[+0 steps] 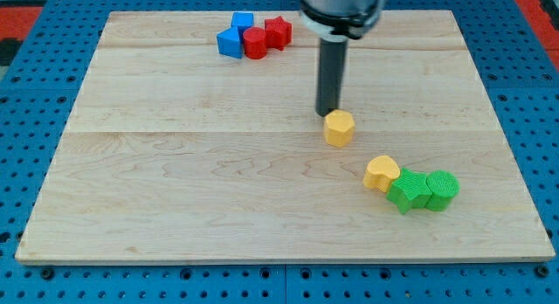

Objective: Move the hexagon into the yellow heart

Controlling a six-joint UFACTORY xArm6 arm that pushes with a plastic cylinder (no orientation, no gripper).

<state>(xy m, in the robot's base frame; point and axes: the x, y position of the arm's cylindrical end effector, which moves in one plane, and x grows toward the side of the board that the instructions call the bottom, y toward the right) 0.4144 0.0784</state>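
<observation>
A yellow hexagon block (339, 127) lies right of the board's centre. A yellow heart block (381, 172) lies below and to the right of it, a short gap away. My tip (327, 112) stands just at the hexagon's upper left edge, touching or nearly touching it. The dark rod rises from there to the arm at the view's top.
Two green blocks (408, 191) (442, 190) sit against the heart's right side. At the view's top, blue blocks (231, 42) (243, 23) and red blocks (256, 44) (278, 31) form a cluster. The wooden board (175, 164) lies on a blue pegboard.
</observation>
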